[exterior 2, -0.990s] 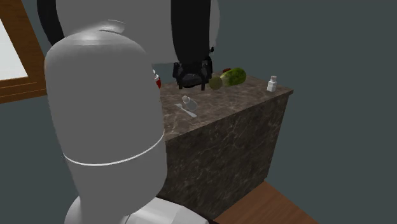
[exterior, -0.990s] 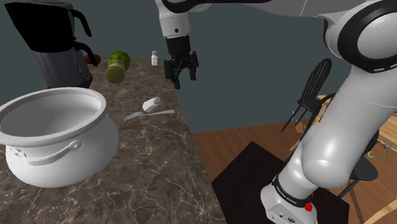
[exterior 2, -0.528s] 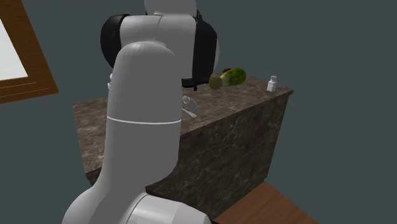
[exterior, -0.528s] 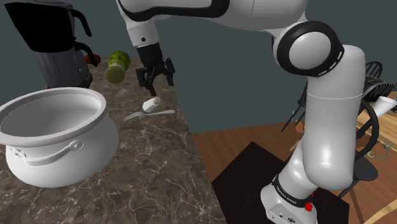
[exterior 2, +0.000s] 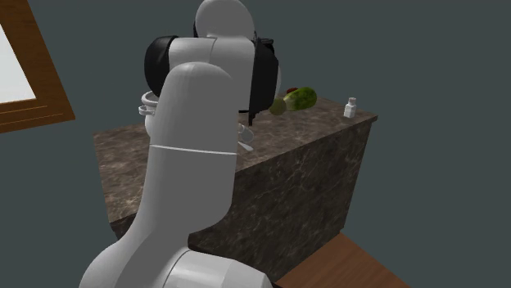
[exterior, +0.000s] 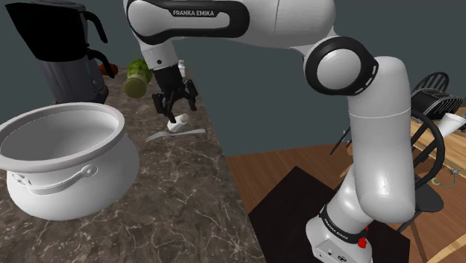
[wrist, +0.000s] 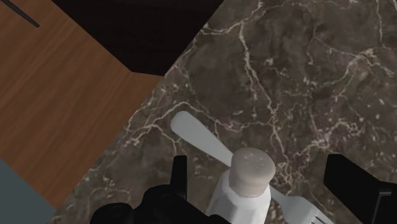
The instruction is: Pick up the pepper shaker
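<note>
while the gripper (wrist: pixel 261 170) hangs open astride the white pepper shaker (wrist: pixel 245 186), which lies on the dark marble counter (wrist: pixel 305 76) by a fork (wrist: pixel 197 137), you are at the last approach (nothing clasped yet) and must next lower and close, though the shaker's base is cut off in the wrist view.

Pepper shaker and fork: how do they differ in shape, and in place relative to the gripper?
The pepper shaker is thick and round, with a dotted cap; the fork is flat and thin. The pepper shaker lies between the fingers of the open gripper; the fork reaches beyond them. Both are whitish.
</note>
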You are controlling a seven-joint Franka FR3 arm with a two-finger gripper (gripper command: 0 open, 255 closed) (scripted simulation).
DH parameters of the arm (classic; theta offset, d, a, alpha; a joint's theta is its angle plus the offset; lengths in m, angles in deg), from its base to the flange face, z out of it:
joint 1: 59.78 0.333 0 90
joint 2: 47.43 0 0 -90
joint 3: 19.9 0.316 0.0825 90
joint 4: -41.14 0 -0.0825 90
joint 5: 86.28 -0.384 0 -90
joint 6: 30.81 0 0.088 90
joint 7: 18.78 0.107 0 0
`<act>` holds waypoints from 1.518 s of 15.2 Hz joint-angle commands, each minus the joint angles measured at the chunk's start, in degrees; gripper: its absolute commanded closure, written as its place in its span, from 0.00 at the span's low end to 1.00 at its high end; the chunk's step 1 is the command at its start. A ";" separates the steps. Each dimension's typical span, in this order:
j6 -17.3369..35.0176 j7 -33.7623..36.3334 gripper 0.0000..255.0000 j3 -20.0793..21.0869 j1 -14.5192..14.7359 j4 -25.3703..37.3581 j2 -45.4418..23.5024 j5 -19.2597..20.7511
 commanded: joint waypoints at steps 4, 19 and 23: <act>1.50 0.00 1.00 0.00 -0.15 -1.83 0.36 -0.05; -3.56 -0.02 1.00 0.03 0.30 3.97 -0.37 0.06; -7.26 -0.01 1.00 0.02 0.72 8.63 -1.33 0.22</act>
